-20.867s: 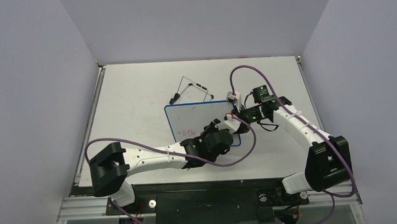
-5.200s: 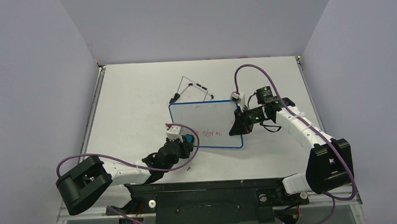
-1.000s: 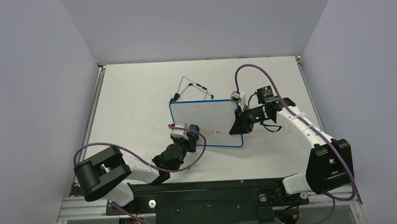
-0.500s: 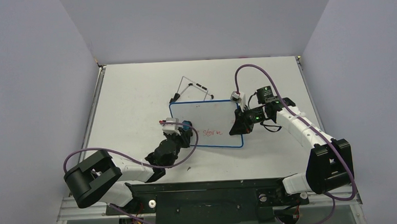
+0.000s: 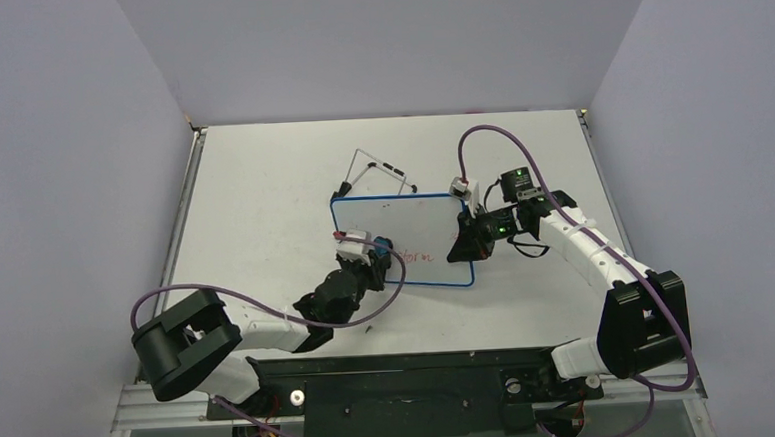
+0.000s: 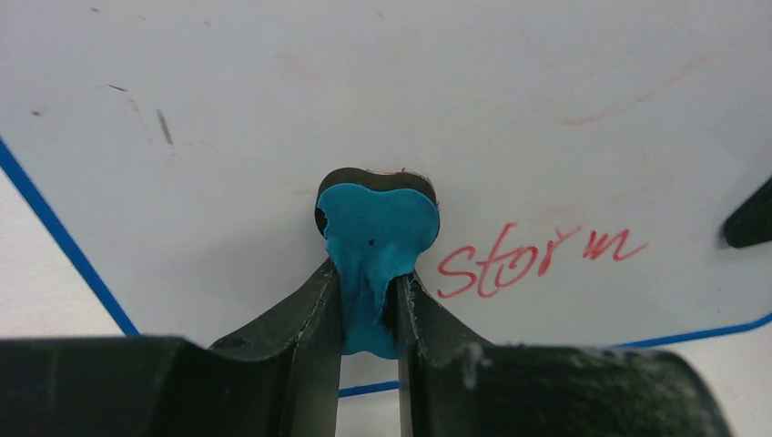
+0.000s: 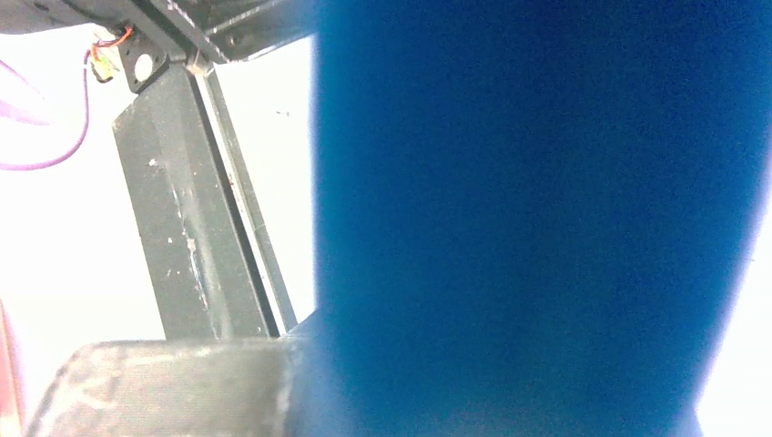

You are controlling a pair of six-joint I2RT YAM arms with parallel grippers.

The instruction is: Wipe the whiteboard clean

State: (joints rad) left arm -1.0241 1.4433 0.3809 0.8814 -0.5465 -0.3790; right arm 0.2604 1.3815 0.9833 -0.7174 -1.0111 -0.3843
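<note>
The whiteboard (image 5: 404, 228), white with a thin blue rim, is held tilted up at the middle of the table. The red word "storm" (image 5: 416, 257) is written near its front edge. My left gripper (image 5: 375, 254) is shut on a blue eraser (image 6: 378, 223) that presses on the board just left of the writing (image 6: 537, 259). My right gripper (image 5: 465, 242) sits at the board's right edge, shut on the rim. In the right wrist view that blue rim (image 7: 528, 218) is a close blur filling most of the frame.
A black wire stand (image 5: 376, 174) lies on the table behind the board. Purple cables loop over both arms. Grey walls close in on the left, right and back. A small dark speck (image 5: 367, 329) lies by the table's near edge.
My left gripper has slid the eraser a little to the right, closer to the red word. The board and the right arm have stayed still.
</note>
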